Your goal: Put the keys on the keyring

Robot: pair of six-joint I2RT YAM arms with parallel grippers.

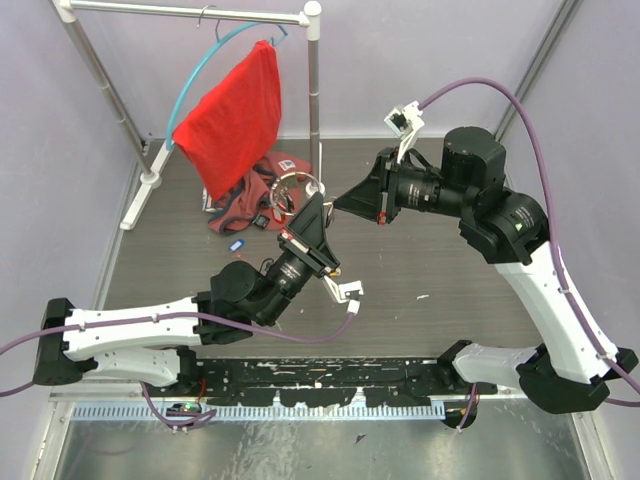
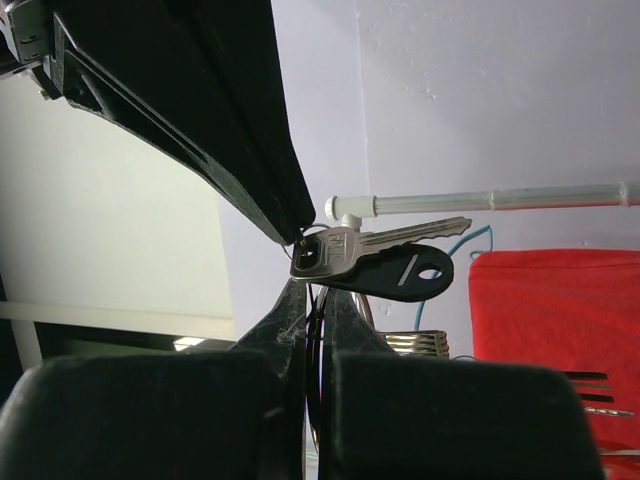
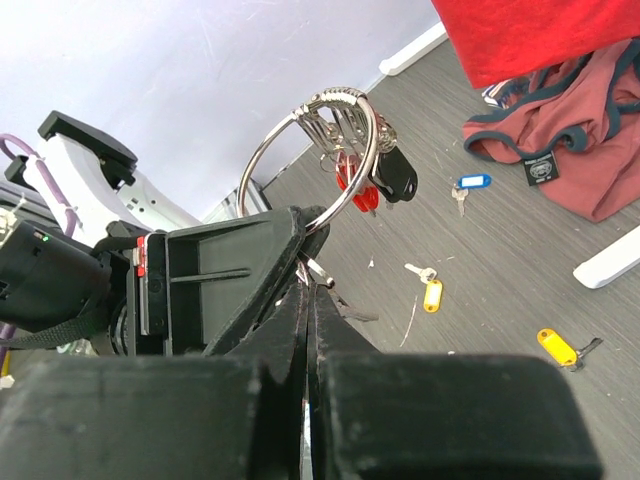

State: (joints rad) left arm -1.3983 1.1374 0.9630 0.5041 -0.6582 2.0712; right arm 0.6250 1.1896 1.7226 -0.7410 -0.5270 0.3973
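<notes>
Found the keyring (image 3: 346,96) held up clear of the table (image 1: 450,260), pinched at its lower arc by the left gripper (image 1: 316,200) with jaws closed hard on the wire. Noted several keys strung along the top of the loop, among them a red-headed key (image 3: 355,190) and a black tag (image 2: 405,272). Observed the right gripper (image 3: 310,285) closed to a hairline, tips meeting the head of a silver key (image 2: 345,250) at the wire. Could not confirm whether key or wire is pinched.

Counted loose keys lying flat on the table well apart from the ring: a blue-tagged key (image 3: 470,183) and two with yellow tags (image 3: 432,293) (image 3: 558,345).

Judged the ring light, stiff, springy and slick, liable to swivel in a two-point pinch. Judged the keys light, rigid and thin. Best taken by the plastic tag or across the flat head, leaving the hole free.

Recorded the left arm stretched forward to mid-table with wrist pitched up, and the right arm folded high at the elbow, forearm swung leftward, fingers roughly level and aimed at the ring.
</notes>
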